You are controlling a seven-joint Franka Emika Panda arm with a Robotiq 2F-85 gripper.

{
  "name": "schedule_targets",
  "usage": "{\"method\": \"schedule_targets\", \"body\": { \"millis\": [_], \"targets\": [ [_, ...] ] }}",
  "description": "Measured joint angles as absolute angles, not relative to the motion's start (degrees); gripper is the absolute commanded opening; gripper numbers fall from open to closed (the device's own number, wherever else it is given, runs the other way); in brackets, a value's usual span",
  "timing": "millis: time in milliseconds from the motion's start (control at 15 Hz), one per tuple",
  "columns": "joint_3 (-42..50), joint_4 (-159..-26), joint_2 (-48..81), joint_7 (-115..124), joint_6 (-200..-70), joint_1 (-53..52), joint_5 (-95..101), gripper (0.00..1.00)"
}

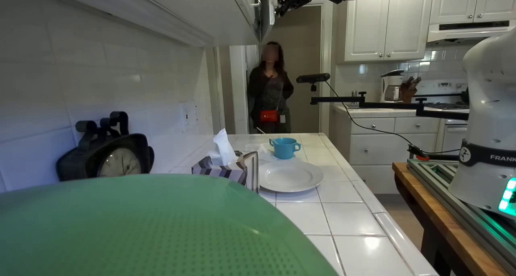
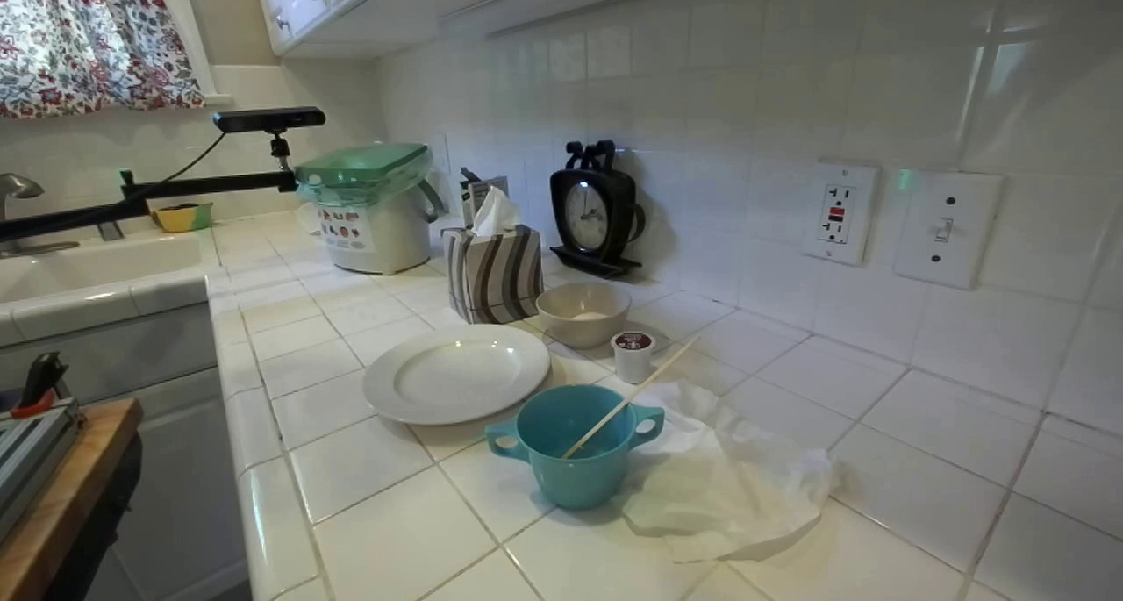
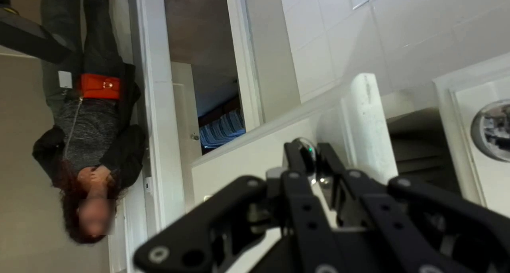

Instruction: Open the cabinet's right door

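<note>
The right door point(image 3: 255, 155) of the cabinet point(image 1: 201, 14) stands partly open directly in front of the jaws; in the wrist view its edge is just to their right, and the cabinet's dark inside shows past that edge. The gripper point(image 3: 310, 156) has its jaws drawn nearly together on the door's metal knob point(image 3: 307, 143), which sits in the narrow space left between the fingertips point(image 3: 295, 158). Farther to the right of the jaws is a neighbouring door point(image 3: 462, 119) with a second knob point(image 3: 494, 129). To their left, upside down in the wrist view, stands a person point(image 3: 85, 131) with a red bag point(image 3: 101, 86), well apart. In an exterior view the jaws meet the door from the right, high over a white tiled counter point(image 1: 354, 217). Well below them on it are a blue two-handled cup point(image 1: 284, 148) with a thin stick point(image 2: 633, 396) in it, a white plate point(image 1: 291, 176) and a striped tissue box point(image 1: 219, 173); a dark clock point(image 1: 121, 163) stands nearer the camera, partly behind a green lid point(image 1: 153, 227). The arm's white column point(image 1: 489, 115) is lower than the jaws and to their right.
</note>
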State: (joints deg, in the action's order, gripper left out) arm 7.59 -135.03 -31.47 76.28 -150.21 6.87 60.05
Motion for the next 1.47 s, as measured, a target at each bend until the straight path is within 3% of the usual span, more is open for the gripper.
{"method": "schedule_targets", "body": {
  "millis": [1467],
  "targets": [
    [9.85, -145.99, -45.22, 35.52, -154.92, 18.93, 30.23, 0.04]
  ]
}}
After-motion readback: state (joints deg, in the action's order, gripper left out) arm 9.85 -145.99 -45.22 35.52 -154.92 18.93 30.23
